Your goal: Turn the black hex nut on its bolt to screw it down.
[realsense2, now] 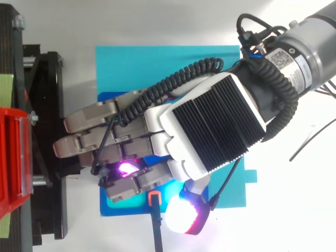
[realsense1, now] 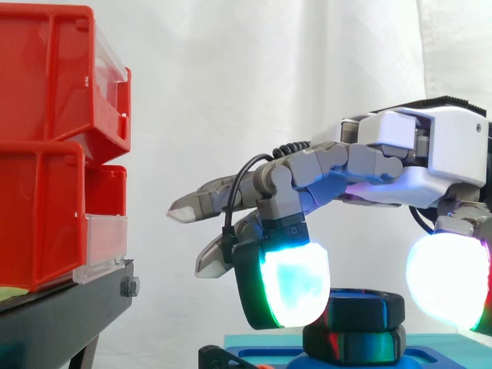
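1. Down low in the side view, the black hex nut (realsense1: 363,307) sits level on top of a second black hex piece (realsense1: 354,344), right under the robot hand (realsense1: 388,161).
2. And the robot hand is on it: one finger is bent steeply down, and its cyan-white pad (realsense1: 288,284) is pressed to the nut's left side.
3. Over on the right, the thumb's white pad (realsense1: 450,280) stands at the same height, hard by the nut's right edge, but the nut is not pinched between the two pads.
4. Other fingers (realsense1: 200,206) reach out nearly straight to the left, above the nut, touching nothing.
5. From above, the back of the hand covers the nut; magenta light glows beneath the fingers.
6. Nut and hex piece stand on a blue base (realsense1: 269,357), which rests on a teal mat (realsense2: 168,63) on the white table (realsense2: 157,23).
7. Away to the left, the red bins (realsense1: 46,154) are stacked on the black stand (realsense1: 61,315), well apart from the nut.
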